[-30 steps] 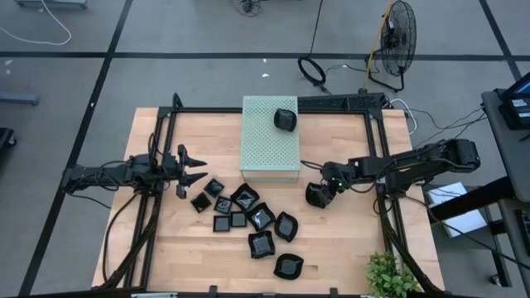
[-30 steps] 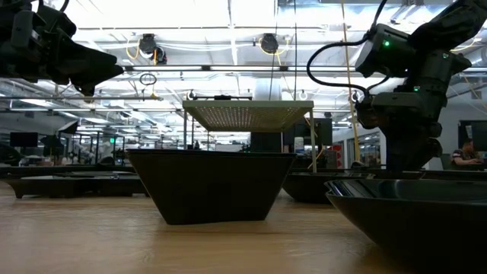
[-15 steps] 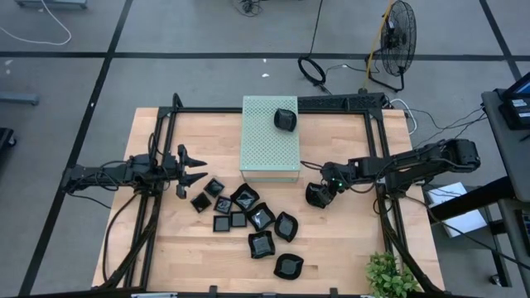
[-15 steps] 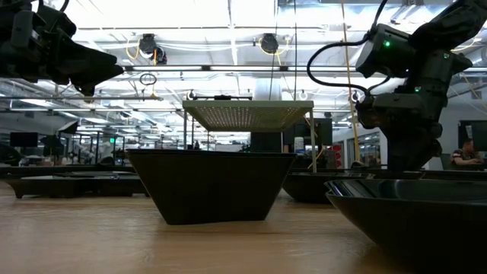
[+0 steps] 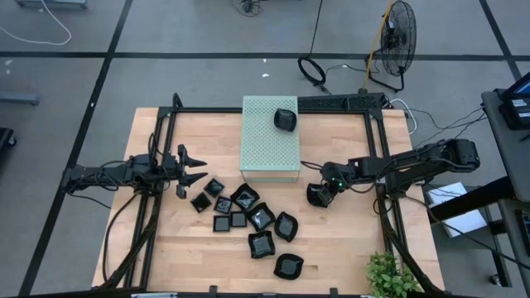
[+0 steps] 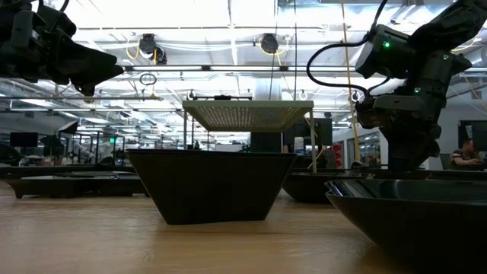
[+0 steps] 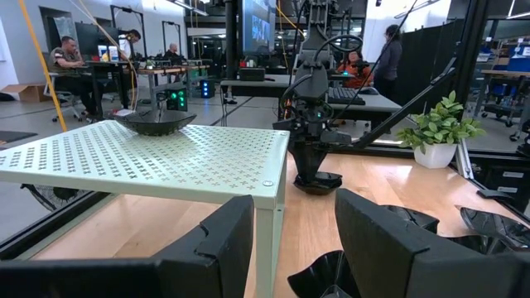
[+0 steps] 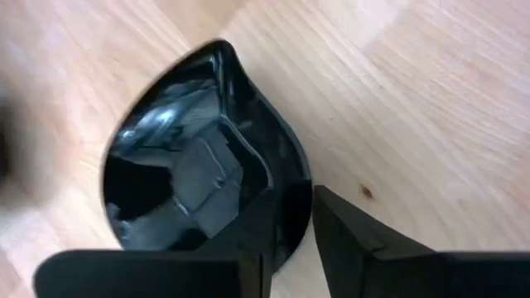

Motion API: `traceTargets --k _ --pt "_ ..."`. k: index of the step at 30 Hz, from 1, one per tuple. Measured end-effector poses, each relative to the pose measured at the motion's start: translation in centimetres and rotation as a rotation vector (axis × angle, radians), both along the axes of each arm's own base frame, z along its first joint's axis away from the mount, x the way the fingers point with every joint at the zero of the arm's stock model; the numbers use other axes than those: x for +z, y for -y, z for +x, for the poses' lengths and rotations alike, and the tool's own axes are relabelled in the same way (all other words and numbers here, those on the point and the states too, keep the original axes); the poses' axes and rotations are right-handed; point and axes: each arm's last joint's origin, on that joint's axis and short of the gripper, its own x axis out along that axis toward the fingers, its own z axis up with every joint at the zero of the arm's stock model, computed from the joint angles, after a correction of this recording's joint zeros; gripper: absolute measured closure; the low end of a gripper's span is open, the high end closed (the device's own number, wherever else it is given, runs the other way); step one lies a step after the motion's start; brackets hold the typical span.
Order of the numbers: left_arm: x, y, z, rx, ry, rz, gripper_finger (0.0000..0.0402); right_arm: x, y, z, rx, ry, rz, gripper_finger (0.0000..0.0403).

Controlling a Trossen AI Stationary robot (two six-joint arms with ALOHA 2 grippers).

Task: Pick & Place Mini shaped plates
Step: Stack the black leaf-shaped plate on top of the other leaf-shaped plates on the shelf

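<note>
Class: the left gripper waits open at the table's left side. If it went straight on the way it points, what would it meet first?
Probably the green box: the left gripper points right, straight at its near side. Height is uncertain; it might pass beneath the top.

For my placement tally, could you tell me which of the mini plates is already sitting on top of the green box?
The lone black plate on the pale green box, near its far right corner; all the others lie on the wooden table.

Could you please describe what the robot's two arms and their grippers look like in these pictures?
Both arms are dark, almost black, slim jointed tubes with black cables running along them. The left gripper ends in two pointed black fingers, broad and blocky seen from its wrist. The right gripper has a small green light glowing near its wrist.
</note>
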Motion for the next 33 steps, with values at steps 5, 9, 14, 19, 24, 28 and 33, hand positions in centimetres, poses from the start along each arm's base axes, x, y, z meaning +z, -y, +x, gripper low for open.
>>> traceTargets --k 5,9,14,19,24,28,33 --pt "0.00 0.00 0.00 0.000 0.000 0.000 0.0227 0.01 0.00 0.02 0.007 0.002 -0.003 0.0358" --pt "0.00 0.00 0.00 0.000 0.000 0.000 0.0227 0.01 0.00 0.02 0.021 0.004 -0.009 0.0375" --pt "0.00 0.00 0.00 0.000 0.000 0.000 0.0227 0.04 0.00 0.04 0.026 0.007 -0.011 0.0391" --pt "0.00 0.00 0.00 0.000 0.000 0.000 0.0227 0.05 0.00 0.04 0.027 0.007 -0.011 0.0395" --pt "0.00 0.00 0.00 0.000 0.000 0.000 0.0227 0.04 0.00 0.03 0.027 0.007 -0.011 0.0395" --pt "0.00 0.00 0.00 0.000 0.000 0.000 0.0227 0.09 0.00 0.13 0.052 0.019 -0.021 0.0395" --pt "0.00 0.00 0.00 0.000 0.000 0.000 0.0227 0.57 0.15 0.08 0.082 0.054 -0.027 0.0395"
